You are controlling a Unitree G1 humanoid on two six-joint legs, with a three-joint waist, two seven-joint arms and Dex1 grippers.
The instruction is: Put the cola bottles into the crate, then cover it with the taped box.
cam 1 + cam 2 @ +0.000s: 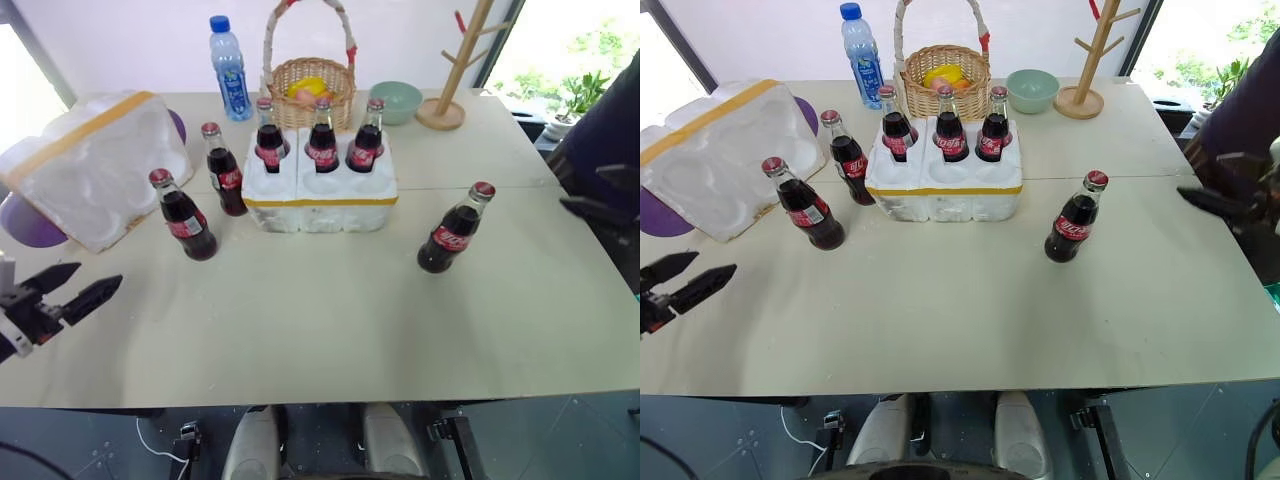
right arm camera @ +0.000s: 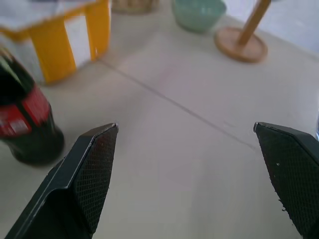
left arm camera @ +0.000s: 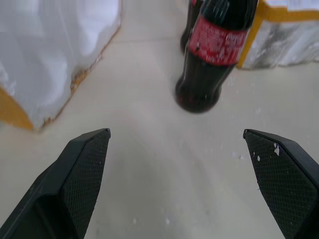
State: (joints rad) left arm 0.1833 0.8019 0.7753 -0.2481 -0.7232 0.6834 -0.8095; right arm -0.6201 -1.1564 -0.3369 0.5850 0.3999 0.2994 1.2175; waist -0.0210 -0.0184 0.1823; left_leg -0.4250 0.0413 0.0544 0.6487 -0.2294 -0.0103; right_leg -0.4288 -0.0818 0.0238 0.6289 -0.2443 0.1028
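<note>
We see the crate [image 1: 320,195] mid-desk with three cola bottles [image 1: 322,140] in its back holes. Two more bottles [image 1: 184,216] stand just left of it, one [image 1: 455,229] to its right. The taped box [image 1: 95,165] lies far left. Our left claw [image 1: 85,285] and right claw [image 1: 1212,185] hover released, empty.

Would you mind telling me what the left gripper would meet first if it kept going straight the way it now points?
Most likely the nearest loose cola bottle: from the left wrist camera it stands ahead of the open left gripper, slightly off centre, with bare table before it. Depth is unclear, so it might just slip past.
</note>
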